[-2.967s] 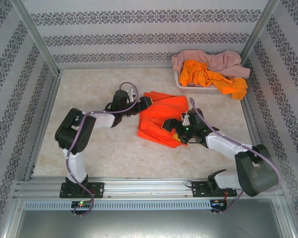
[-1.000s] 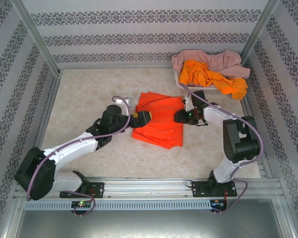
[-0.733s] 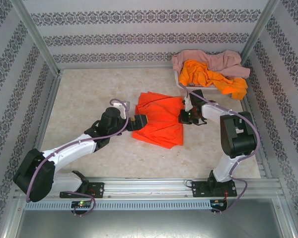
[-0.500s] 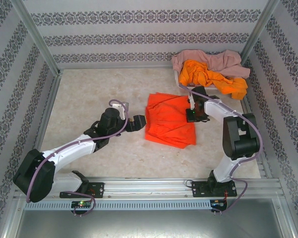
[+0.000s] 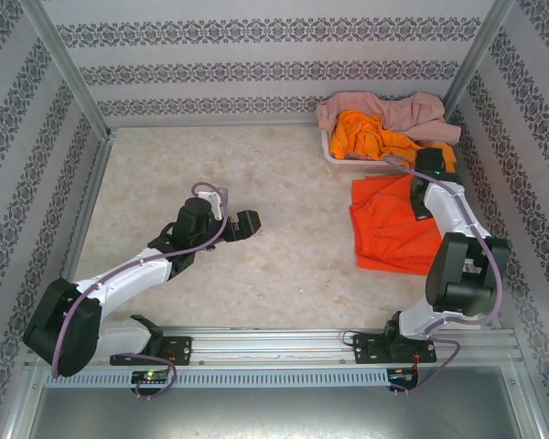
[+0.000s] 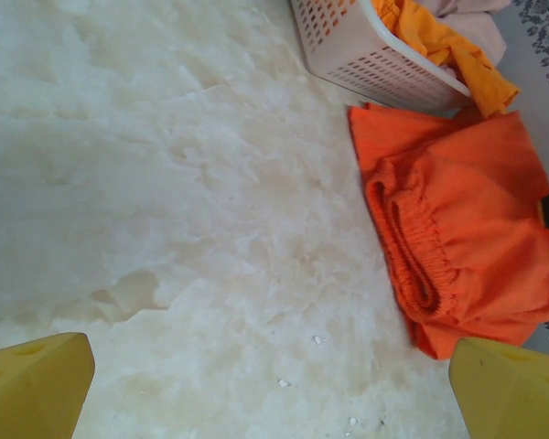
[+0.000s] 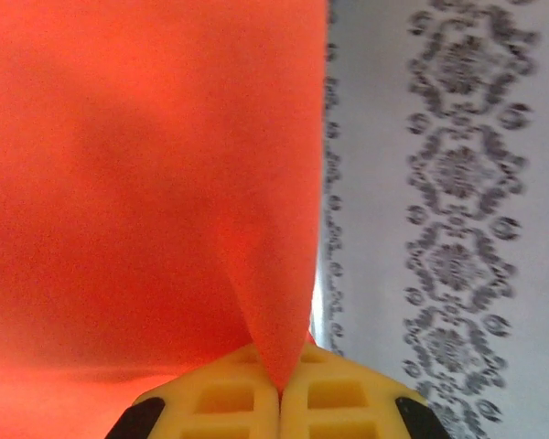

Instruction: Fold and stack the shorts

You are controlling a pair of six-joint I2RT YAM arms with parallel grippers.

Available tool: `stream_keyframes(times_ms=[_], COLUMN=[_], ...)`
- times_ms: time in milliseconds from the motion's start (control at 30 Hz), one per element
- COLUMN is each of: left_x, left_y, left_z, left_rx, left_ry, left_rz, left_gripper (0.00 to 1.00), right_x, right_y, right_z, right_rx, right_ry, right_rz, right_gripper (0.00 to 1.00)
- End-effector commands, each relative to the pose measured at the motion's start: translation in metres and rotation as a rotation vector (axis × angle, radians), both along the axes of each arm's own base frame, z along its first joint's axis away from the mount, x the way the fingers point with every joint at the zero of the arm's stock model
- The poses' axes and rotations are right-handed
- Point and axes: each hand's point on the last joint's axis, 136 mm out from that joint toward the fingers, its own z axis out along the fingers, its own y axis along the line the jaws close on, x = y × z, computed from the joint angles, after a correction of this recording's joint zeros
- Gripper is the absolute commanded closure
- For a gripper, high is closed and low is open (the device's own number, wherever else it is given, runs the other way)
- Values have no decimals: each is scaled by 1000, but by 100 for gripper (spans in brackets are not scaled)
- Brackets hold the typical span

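A folded bright orange pair of shorts (image 5: 392, 227) lies flat at the right side of the table, just below the basket. My right gripper (image 5: 420, 208) is at its right edge, and the right wrist view shows its yellow fingers (image 7: 229, 402) shut on a pinched ridge of the orange cloth (image 7: 146, 183). My left gripper (image 5: 242, 224) stands open over bare table left of centre, well apart from the shorts (image 6: 467, 238), with its yellow fingertips (image 6: 37, 384) spread wide and nothing between them. Another orange pair (image 5: 375, 137) and a pink pair (image 5: 384, 108) are heaped in the basket.
The white perforated basket (image 5: 340, 157) stands at the back right corner, its near wall (image 6: 366, 55) close to the folded shorts. The patterned side wall (image 7: 439, 183) is right beside my right gripper. Marble tabletop (image 5: 165, 174) stretches to the left and centre.
My right gripper shut on the folded orange shorts and dragged them from the table's centre to the right side by the basket. My left gripper drew back slightly left, staying open.
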Motion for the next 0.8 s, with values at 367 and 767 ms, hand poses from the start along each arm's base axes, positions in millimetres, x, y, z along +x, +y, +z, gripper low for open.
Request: stream_keyframes(times_ms=[367, 767], left_x=[-4, -21], left_y=[14, 24], left_z=[-3, 29], left_rx=[-41, -24], left_ry=[-11, -125], left_rz=[-10, -27], left_gripper=[0, 0], right_x=[92, 226], right_y=[123, 171], right_z=[165, 95], right_rx=[502, 478], right_ry=[-667, -458], right_rz=[208, 290], right_gripper=[7, 6])
